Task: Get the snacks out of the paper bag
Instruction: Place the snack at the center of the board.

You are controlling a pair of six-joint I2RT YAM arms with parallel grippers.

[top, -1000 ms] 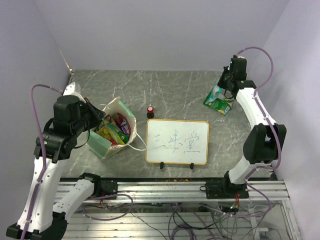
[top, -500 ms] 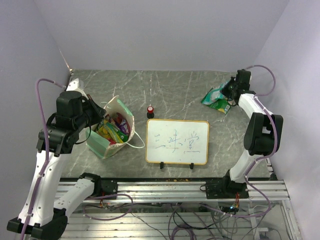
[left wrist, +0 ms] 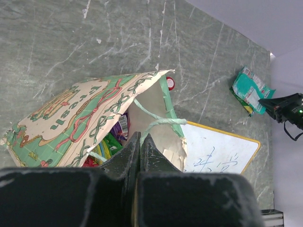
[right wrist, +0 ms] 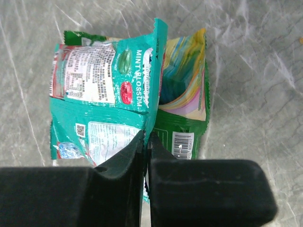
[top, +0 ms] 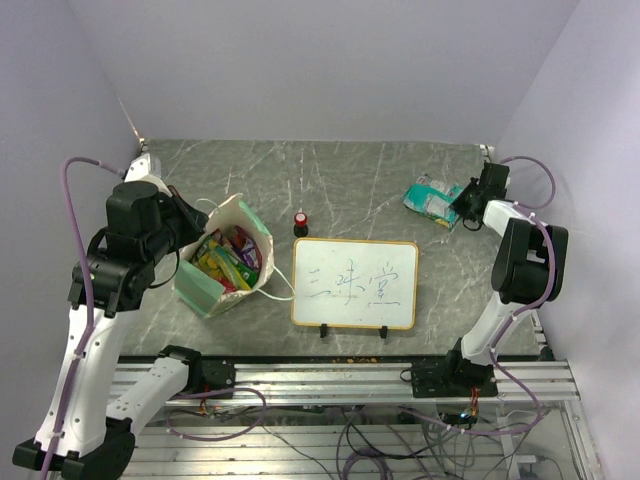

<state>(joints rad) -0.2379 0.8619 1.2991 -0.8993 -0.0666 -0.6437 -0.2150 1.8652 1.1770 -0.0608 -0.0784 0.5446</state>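
The paper bag (top: 215, 290) stands open at the table's left, with several green, yellow, purple and red snacks (top: 230, 260) inside. My left gripper (top: 198, 232) is at its left rim. In the left wrist view the jaws (left wrist: 140, 137) are closed, with a mint-green strip of the bag (left wrist: 85, 113) coming out between the tips. My right gripper (top: 462, 208), at the far right, is shut (right wrist: 147, 137) on the seam of a teal snack packet (right wrist: 104, 94), which rests on a green packet (right wrist: 184, 90) on the table. The teal packet also shows in the top view (top: 430, 198).
A wood-framed whiteboard (top: 355, 283) stands in the middle front. A small red-topped black knob (top: 300, 222) sits just behind it, beside the bag. The right wall is close behind my right arm.
My right gripper has come down with the teal packet, which now lies low at the table's far right. My left arm has shifted only slightly at the bag.
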